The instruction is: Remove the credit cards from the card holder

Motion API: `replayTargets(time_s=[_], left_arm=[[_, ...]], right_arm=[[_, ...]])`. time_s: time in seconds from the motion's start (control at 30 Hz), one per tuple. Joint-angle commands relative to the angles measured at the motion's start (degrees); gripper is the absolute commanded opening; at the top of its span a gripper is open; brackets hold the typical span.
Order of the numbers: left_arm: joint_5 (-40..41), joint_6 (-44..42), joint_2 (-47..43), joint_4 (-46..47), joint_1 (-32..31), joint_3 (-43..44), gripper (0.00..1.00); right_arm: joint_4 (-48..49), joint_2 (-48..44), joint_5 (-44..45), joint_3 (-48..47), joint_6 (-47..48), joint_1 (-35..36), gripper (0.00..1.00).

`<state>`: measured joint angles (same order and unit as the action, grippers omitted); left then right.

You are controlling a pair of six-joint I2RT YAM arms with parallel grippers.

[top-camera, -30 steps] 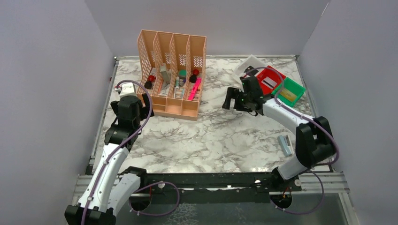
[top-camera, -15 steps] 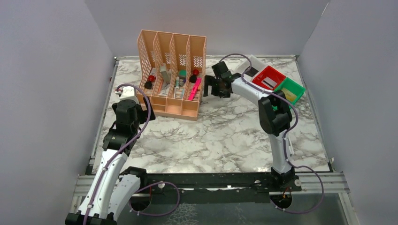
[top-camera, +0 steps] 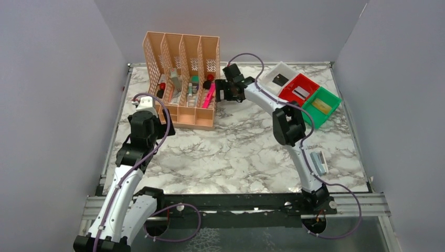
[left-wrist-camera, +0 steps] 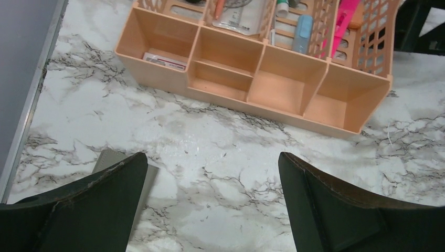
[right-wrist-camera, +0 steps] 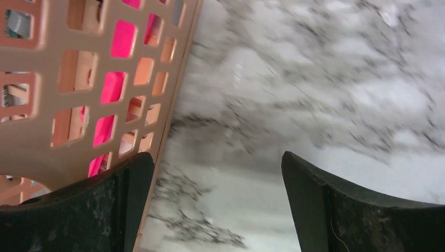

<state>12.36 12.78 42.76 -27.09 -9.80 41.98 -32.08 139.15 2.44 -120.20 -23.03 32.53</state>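
Marble-veined table (top-camera: pixel 236 152), plain grey walls (top-camera: pixel 52 79), card holder (top-camera: pixel 318 161) near right edge

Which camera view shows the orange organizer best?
The top view: the whole organizer stands there, with all four slots in sight. The left wrist view shows only its low front compartments and the lower ends of the slots. The right wrist view shows only a piece of its lattice side wall, very close.

Three credit cards (top-camera: pixel 280 79), three bins (top-camera: pixel 307 83), one card holder (top-camera: pixel 318 161), one desk organizer (top-camera: pixel 194 119), two arms (top-camera: pixel 123 178)
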Motion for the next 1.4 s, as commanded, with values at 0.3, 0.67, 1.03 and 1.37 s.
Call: replayTargets(time_s=[0.3,0.67,1.03,1.37], left_arm=[[-3.28,-0.73,1.65,1.26,0.31,-0.49,0.99],[-11.43,-0.96,7.42,1.85,0.31,-0.61,0.99],[-31.03,9.46,23.03,15.56,-0.35,-1.48,0.99],[-23.6,9.44,40.48,23.61,-0.83,9.02,0.99]], right_arm=[[11.36,14.84,-7.82,-22.83,-4.25,5.87,0.95],[6.59,9.28,-17.3,-20.25,0.48,4.28,0.97],[14.48,-26.34,-3.35,22.31,4.75,4.22,0.99],[15.46,-50.76,4.34,50.79,4.2,4.02,0.99]])
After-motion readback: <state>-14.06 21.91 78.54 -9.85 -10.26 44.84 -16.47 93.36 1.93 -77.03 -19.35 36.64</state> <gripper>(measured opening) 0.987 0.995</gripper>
